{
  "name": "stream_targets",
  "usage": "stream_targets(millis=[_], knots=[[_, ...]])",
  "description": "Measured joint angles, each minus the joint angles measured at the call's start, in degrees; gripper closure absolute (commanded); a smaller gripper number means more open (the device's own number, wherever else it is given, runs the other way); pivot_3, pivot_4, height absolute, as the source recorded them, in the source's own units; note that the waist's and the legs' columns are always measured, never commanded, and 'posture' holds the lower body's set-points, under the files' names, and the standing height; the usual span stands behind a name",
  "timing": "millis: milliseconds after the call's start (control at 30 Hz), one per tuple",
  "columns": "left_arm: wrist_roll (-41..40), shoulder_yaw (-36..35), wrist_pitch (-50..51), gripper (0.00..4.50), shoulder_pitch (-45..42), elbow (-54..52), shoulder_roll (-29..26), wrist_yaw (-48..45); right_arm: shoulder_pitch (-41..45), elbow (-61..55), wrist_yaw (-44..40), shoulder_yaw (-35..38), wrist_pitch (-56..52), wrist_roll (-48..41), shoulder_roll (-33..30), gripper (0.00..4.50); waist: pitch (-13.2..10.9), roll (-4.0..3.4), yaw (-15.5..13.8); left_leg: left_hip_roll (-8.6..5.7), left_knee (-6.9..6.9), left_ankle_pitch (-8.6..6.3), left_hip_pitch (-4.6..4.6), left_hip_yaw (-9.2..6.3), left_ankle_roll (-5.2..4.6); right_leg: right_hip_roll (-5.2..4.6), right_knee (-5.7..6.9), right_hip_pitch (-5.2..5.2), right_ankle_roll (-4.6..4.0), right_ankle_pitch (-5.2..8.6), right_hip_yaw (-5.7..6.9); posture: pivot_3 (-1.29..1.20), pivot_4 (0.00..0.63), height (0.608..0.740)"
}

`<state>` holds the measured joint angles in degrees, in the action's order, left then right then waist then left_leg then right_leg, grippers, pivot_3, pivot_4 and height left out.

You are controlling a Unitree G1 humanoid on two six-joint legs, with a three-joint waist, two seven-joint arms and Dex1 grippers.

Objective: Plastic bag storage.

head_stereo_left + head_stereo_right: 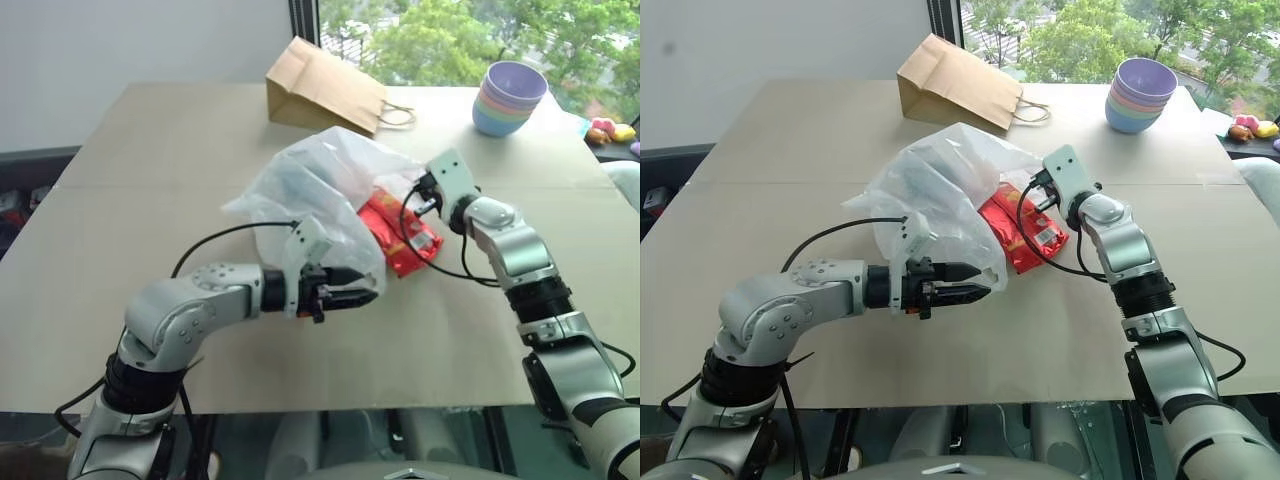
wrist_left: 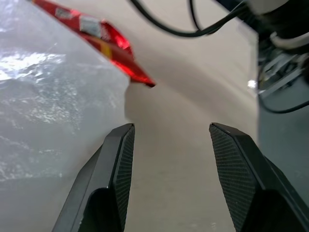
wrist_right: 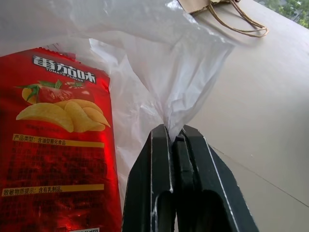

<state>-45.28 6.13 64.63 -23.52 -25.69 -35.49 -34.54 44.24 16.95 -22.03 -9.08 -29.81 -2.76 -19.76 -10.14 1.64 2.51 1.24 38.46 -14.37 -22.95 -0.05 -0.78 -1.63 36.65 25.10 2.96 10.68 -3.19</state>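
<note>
I have the bag (image 1: 320, 185) pinched by a twisted corner in my right gripper (image 3: 175, 131), jaws clamped on the film, at the bag's right side. My left gripper (image 2: 170, 140) sits at the bag's near edge with its 2 fingers apart and nothing between them, bare table (image 1: 150, 160) showing through the gap. So I judge this the gathering step: 1 corner is caught and the other side is not yet taken. Next I would need to slide the left jaws onto the near film and close, without catching the red packet (image 1: 398, 235) that lies against the bag's right flank, partly under it. Behind the bag lies the paper bag (image 1: 322, 88), near but apart; the cups (image 1: 510, 98) stand well off to its right rear. Left of the bag the table is open.
</note>
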Motion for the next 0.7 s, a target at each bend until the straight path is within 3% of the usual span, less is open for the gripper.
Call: stream_targets(millis=[367,467,633,700], knots=[[13.7,9.5,-9.3,1.97,-0.6,9.5,6.1,1.1,-0.2,-1.8,-0.1,0.1,-1.3,0.7,-0.6,4.35,0.0,-0.02,-0.4,-0.04,-0.02,0.0,-0.02,0.01,0.0,-0.06,-0.07,-0.02,0.0,-0.01,0.01,0.0,0.15,0.74],[12.3,8.4,-8.7,1.97,-0.8,12.6,11.8,0.7,-0.2,-2.6,-0.4,0.1,-1.3,1.4,-1.8,4.35,0.0,-0.03,-0.4,-0.05,-0.01,0.0,-0.06,0.02,0.0,-0.08,-0.09,-0.01,0.0,-0.01,0.02,0.0,0.15,0.74],[12.5,7.9,-9.2,1.97,-2.5,16.2,14.3,-0.3,-0.7,-5.7,-3.4,0.8,-2.1,1.1,-4.2,2.98,0.0,-0.04,-0.1,-0.03,-0.06,0.0,-0.04,0.0,0.0,-0.03,-0.11,0.0,0.0,-0.01,0.01,0.0,0.15,0.74],[12.5,7.6,-9.2,1.97,-3.5,18.1,17.6,-0.1,-1.4,-7.0,-3.5,0.8,-2.6,1.6,-4.5,2.1,0.0,-0.04,-0.2,-0.04,-0.04,0.0,-0.05,0.0,0.0,-0.04,-0.11,-0.01,0.0,-0.01,0.02,0.0,0.15,0.74]])
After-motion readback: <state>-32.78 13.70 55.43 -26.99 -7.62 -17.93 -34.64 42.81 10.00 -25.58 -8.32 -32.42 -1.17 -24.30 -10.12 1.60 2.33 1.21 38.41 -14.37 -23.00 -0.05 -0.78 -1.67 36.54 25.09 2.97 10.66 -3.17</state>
